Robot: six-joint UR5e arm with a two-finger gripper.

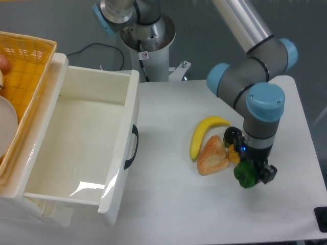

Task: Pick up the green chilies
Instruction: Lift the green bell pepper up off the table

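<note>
The green chilies [245, 174] are held in the gripper [254, 175], whose fingers are clamped on either side of the glossy dark-green vegetable at the right side of the white table [173, 204]. The vegetable is lifted clear of the tabletop. The arm [255, 76] reaches down from the far side, its grey and blue wrist directly above the gripper. Just left of the green chilies lies an orange-brown bread-like piece [212, 155], and between the two a bit of a yellow pepper [233, 153] shows, mostly hidden by the wrist. A banana [203, 134] lies just beyond the bread piece, curving toward the far right. Well to the left, a large white plastic bin [87, 143] with a dark handle on its right wall sits on the table. A yellow woven basket [25, 66] stands at the far left edge, beside the bin. The robot's base [148, 35] stands at the far edge of the table.
</note>
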